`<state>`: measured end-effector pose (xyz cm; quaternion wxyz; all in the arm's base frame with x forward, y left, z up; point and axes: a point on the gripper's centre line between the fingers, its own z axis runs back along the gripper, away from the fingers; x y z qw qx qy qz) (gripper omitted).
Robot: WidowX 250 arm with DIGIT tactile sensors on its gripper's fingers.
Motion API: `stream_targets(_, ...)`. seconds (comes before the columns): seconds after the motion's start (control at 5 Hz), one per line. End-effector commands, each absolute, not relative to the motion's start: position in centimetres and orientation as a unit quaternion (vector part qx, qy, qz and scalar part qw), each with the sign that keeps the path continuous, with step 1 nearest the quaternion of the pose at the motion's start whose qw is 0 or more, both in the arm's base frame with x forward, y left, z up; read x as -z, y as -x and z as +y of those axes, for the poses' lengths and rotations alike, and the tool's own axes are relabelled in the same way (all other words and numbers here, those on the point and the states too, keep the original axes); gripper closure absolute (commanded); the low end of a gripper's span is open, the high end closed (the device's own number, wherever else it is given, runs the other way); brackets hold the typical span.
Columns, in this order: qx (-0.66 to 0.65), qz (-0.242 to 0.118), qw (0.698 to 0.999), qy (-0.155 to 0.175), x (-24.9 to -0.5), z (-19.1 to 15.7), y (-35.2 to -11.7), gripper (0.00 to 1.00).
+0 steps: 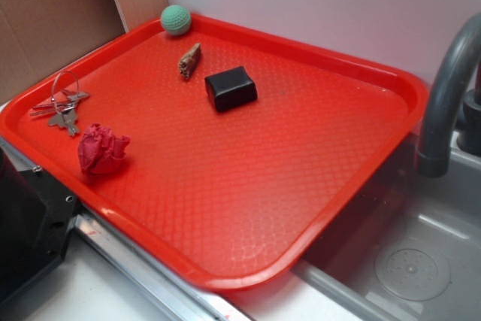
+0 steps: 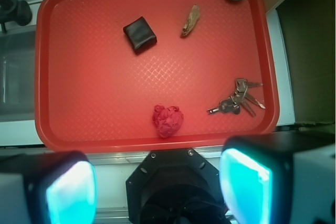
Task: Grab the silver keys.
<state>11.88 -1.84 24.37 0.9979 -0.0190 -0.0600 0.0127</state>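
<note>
On the left edge of the red tray [image 1: 316, 208], as the exterior view has it, lie the silver keys [image 1: 65, 104], close against the raised rim and just beyond a crumpled red wad [image 1: 102, 149]. In the wrist view the bunch [image 2: 239, 98] sits at the tray's right side, with the keys fanned out flat and a thin wire ring standing partly up from them.

The keys look like hard, smooth metal, light, and likely to slide or splay when pinched, since they hang loose on the ring. I judge the best hold to be across the cluster where the key heads overlap, not on the wire ring, which is thin and may slip between the pads. The tray's pebbled plastic should offer a little grip underneath, though the nearby rim leaves less room on that side.

Elsewhere on the tray are a glossy black block [image 1: 231, 88] with rounded corners, a rough brownish woody scrap [image 1: 189, 60], and a dimpled green ball [image 1: 176, 19] in the far corner.

The pincer [image 2: 157, 182] is released, its two pale pads spread wide well above the tray and holding nothing.
</note>
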Motion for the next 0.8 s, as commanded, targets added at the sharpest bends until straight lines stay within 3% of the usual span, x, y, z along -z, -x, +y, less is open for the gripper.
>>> stream_targets(0.0, -0.013, -0.06, 0.998, 0.019, -24.4, -1.8, -11.9, 0.0)
stream_targets(0.4, -0.154, -0.063, 0.985, -0.053, -18.7, 4.3, -11.8, 0.0)
stream_targets(0.6, -0.188, -0.047, 0.977, -0.086, -14.4, 6.5, -12.4, 0.0)
